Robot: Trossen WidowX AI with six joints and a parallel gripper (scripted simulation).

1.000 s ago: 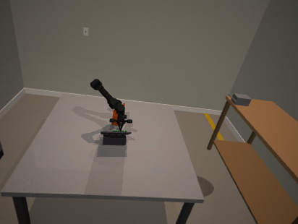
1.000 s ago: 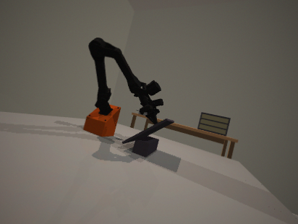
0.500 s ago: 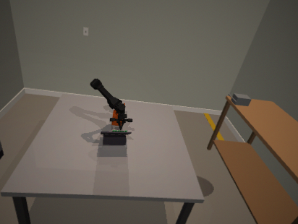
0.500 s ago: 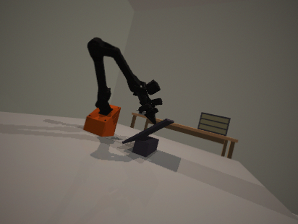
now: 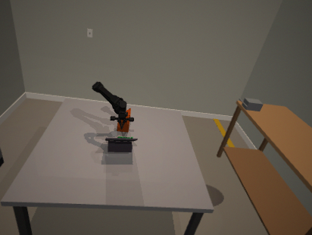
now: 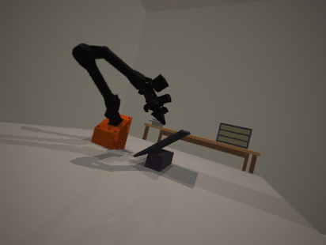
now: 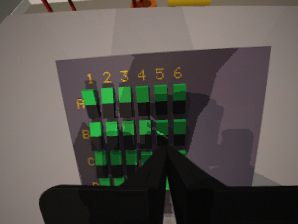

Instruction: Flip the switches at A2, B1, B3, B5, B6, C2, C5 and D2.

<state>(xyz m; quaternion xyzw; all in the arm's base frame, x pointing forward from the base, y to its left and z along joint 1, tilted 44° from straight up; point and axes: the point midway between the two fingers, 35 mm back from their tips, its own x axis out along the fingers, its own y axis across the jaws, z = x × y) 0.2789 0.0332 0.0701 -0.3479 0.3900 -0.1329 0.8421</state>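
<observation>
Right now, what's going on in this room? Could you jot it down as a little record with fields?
arm: black, jointed, rising from an orange base on a grey table
gripper: shut, holding nothing, above the panel and not touching it
panel: dark tilted board on a small block, with green switches in lettered rows and columns numbered 1 to 6
wrist view: fingertips over the row B, column 4 to 5 area; lower rows partly hidden
nearby: wooden shelf with a small grey box
</observation>
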